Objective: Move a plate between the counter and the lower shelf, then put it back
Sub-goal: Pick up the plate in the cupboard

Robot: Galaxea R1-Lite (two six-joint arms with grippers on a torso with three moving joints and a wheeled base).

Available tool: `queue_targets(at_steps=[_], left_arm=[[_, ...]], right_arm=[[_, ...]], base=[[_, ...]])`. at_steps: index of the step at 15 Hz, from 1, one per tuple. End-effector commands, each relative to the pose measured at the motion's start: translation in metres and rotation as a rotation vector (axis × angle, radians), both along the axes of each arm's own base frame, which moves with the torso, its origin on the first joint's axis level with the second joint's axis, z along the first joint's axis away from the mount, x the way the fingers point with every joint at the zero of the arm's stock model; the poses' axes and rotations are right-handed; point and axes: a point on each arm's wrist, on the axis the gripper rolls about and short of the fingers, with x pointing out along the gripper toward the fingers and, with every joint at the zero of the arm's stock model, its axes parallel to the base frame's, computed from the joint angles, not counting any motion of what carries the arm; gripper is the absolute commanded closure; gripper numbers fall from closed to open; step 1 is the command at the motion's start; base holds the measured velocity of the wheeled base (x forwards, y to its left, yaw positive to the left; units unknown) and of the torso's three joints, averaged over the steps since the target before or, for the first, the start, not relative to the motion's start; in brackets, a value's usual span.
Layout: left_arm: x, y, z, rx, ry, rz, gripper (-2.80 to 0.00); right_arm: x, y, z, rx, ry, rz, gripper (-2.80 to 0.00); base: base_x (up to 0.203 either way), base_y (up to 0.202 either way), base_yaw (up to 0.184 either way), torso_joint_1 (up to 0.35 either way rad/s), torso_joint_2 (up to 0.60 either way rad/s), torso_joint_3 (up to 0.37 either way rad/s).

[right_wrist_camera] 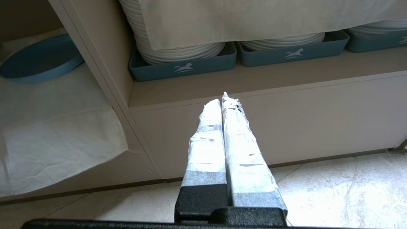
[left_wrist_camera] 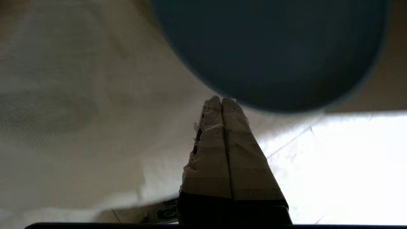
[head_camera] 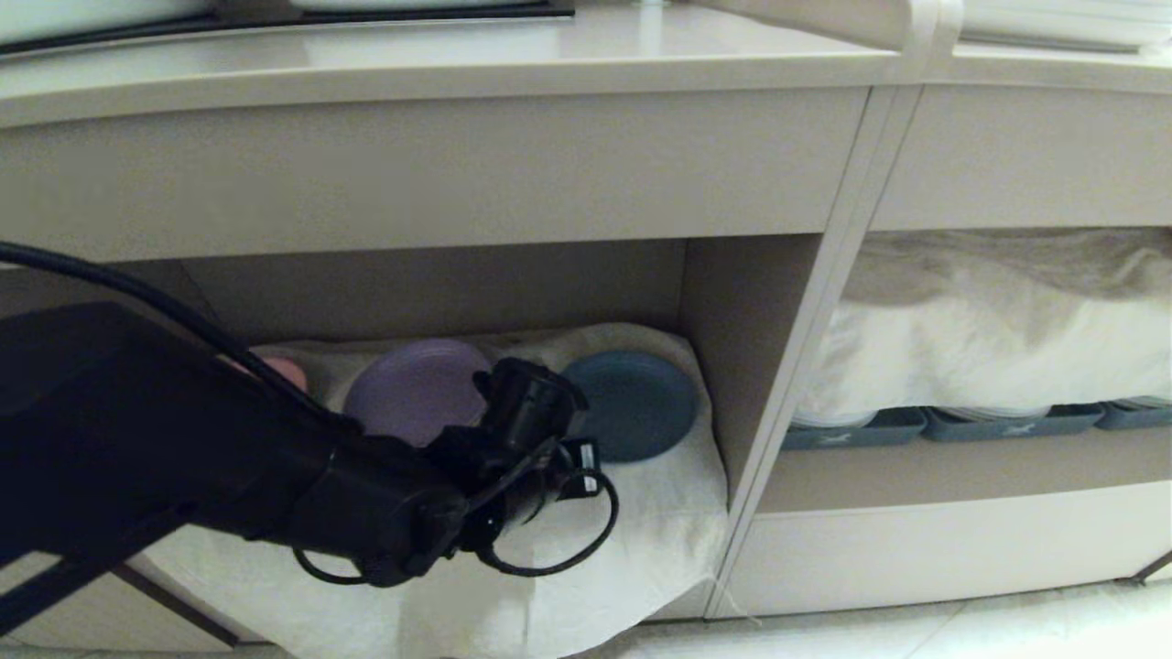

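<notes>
Plate [head_camera: 632,403] on lower shelf [head_camera: 659,513] cloth | purple plate [head_camera: 417,392] beside | left claw [left_wrist_camera: 221,101] pressed together, empty

Blue plate [head_camera: 632,403]; purple plate [head_camera: 417,389]; white cloth [head_camera: 641,540]; beige counter [head_camera: 439,64]; grey-blue trays [right_wrist_camera: 184,65], white horse motif.

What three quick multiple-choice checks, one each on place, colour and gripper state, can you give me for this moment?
1. Where is the blue plate?
A. on the counter
B. on the white cloth in the lower shelf
C. in a tray

2. What colour is the plate left of it?
A. purple
B. green
C. black

3. How is the left gripper?
A. wide open
B. clamped on the plate
C. shut, empty

Answers: 1 B, it lies flat on the cloth; 2 A, lilac disc beside it; 3 C, its fingers are pressed together just short of the rim.
</notes>
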Motion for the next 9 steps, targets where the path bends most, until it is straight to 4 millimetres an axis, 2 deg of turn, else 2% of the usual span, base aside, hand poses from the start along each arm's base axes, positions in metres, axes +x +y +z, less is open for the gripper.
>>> queue_targets(at_steps=[1, 9], left_arm=[[0.012, -0.004, -0.002, -0.011, 0.015, 0.043, 0.00], [0.039, -0.001, -0.003, -0.019, 0.015, 0.098, 0.00]], right_arm=[[0.000, 0.000, 0.000, 0.001, -0.001, 0.000, 0.00], [0.000, 0.000, 0.000, 0.000, 0.000, 0.000, 0.00]], base=[[0.000, 0.000, 0.000, 0.000, 0.00, 0.000], [0.000, 0.000, 0.000, 0.000, 0.00, 0.000]])
